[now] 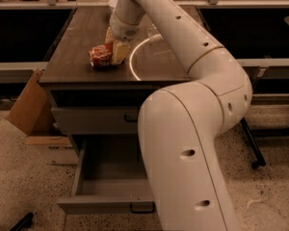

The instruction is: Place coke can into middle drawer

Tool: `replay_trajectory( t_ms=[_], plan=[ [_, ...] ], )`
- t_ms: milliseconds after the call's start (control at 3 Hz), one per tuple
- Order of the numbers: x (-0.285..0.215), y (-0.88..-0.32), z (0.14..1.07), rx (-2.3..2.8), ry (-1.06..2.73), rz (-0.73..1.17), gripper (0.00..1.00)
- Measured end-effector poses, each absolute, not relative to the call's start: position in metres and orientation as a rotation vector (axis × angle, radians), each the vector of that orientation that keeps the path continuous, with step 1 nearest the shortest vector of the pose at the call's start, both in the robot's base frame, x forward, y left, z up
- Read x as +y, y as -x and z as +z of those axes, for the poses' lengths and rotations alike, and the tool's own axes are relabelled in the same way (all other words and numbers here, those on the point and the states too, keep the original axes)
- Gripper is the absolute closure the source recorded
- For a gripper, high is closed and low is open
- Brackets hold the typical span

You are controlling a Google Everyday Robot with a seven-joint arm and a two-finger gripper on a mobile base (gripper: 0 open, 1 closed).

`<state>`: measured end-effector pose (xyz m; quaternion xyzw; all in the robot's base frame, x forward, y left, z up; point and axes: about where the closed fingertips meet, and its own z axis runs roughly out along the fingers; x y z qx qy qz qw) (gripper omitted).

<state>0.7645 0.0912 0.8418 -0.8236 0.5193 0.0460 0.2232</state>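
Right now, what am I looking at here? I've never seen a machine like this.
The big white jointed thing is a robot's arm, seen by a single camera looking down along it. At its far end is its hand, right up against a red coke can on the dark cabinet top. Whether the hand has actually gripped the can, I cannot tell. Below, the middle drawer is pulled open; the upper drawer is shut. A cardboard box stands at the left.
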Motion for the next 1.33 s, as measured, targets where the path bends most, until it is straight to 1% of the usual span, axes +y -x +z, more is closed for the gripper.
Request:
replay_trajectory(
  t_ms=[333,667,1000,1333],
  plan=[
    [0.089,-0.762,0.850,1.426,2.259,0.120,0.85],
    [0.079,-0.749,0.875,1.379,2.209,0.132,1.00],
    [0.065,-0.724,0.898,1.354,2.158,0.161,1.00],
    [0.048,-0.687,0.900,1.361,2.122,0.230,1.00]
  ],
)
